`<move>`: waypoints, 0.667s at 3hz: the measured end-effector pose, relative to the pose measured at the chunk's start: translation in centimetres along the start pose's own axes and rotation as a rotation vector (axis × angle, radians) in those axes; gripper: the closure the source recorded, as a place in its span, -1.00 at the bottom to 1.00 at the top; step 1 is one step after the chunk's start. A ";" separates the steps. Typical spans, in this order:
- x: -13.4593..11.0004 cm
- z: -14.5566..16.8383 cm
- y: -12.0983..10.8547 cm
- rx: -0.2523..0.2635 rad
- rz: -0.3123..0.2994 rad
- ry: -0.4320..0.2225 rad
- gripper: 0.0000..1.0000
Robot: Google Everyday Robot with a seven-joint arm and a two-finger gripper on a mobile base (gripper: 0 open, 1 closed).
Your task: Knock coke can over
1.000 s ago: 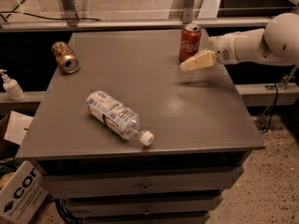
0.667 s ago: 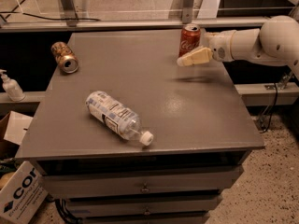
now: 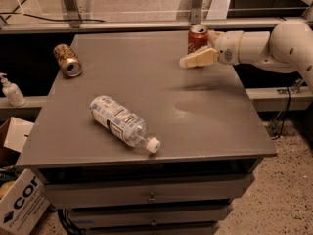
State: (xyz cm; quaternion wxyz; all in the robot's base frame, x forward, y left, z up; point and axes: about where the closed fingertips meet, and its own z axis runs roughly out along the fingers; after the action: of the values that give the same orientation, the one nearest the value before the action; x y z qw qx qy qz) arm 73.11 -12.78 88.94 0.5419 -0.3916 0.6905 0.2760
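The coke can (image 3: 197, 38) is a small red can with a silver top. It stands upright near the far right edge of the grey table (image 3: 146, 92). My gripper (image 3: 188, 61) comes in from the right on a white arm and has its open fingers either side of the can, one in front and one behind. The cream fingers (image 3: 198, 59) point left, a little above the tabletop.
A gold-brown patterned can (image 3: 68, 60) lies on its side at the far left. A clear plastic bottle (image 3: 123, 123) with a white label lies on its side left of centre. A soap dispenser (image 3: 11, 90) and cardboard boxes (image 3: 19, 204) stand off the table's left.
My gripper has moved a little to the left around the coke can. The can still stands upright in the same spot.
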 end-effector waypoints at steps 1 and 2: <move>-1.7 -1.0 4.2 -0.119 0.036 -0.066 -1.00; -3.9 -3.0 9.0 -0.260 0.069 -0.144 -1.00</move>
State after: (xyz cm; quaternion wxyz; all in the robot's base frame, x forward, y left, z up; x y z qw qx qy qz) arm 64.40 -9.40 93.13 0.5248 -0.4135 0.6217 0.4089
